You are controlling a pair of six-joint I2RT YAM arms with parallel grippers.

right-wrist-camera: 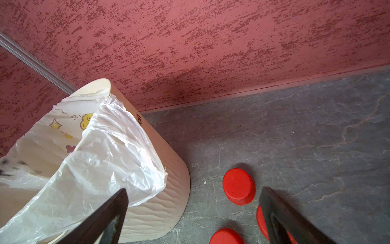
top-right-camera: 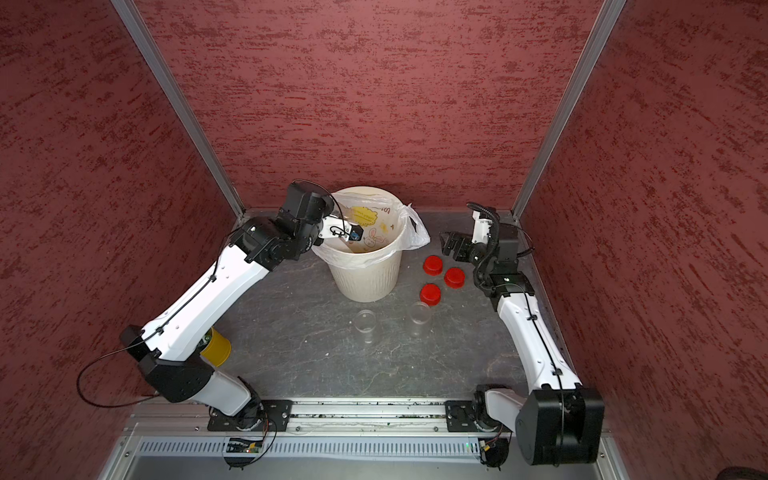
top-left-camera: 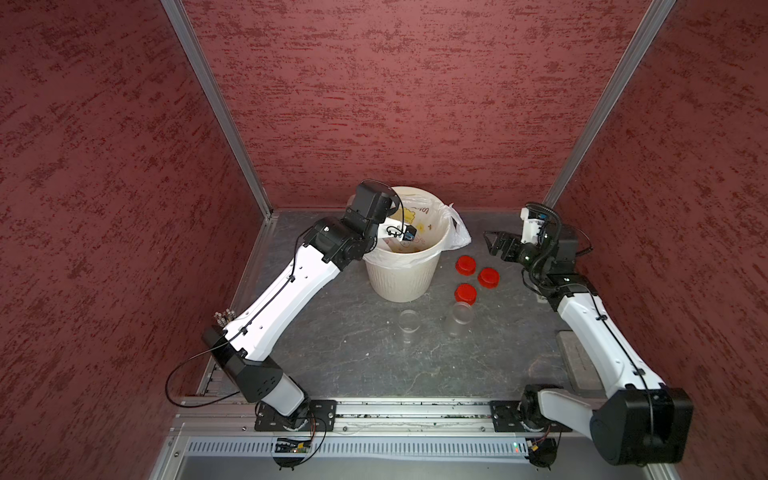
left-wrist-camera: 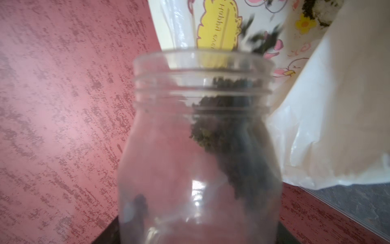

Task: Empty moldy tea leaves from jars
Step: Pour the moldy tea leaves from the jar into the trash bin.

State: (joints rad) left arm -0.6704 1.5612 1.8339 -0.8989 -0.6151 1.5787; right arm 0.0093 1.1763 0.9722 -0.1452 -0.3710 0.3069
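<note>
The left gripper [left-wrist-camera: 198, 236] is closed on a jar [left-wrist-camera: 200, 147], which is held uncapped and tipped, its mouth turned into the bin [top-left-camera: 399, 278]; in both top views the fingers are hidden under the wrist, which is reached in over the bin's left rim; the leaves [left-wrist-camera: 228, 131] are seen through the clear wall as a dark clump lying along one side of the jar up to the neck; a few blurred flecks of them are caught in the air past the mouth, in front of the printed bag [left-wrist-camera: 219, 27]. A second jar [top-left-camera: 409, 322] and a third jar [top-left-camera: 461, 316] are stood upright and uncapped on the table [top-left-camera: 332, 353], in front of the bin and apart from each other; both look empty. Three red caps [top-left-camera: 465, 264] are laid in a close cluster on the table just right of the bin, the nearest one just behind the third jar. The right gripper [top-left-camera: 491, 243] is spread wide with nothing between its fingers; it is held above the table beside the caps and is pointed toward the bin.
</note>
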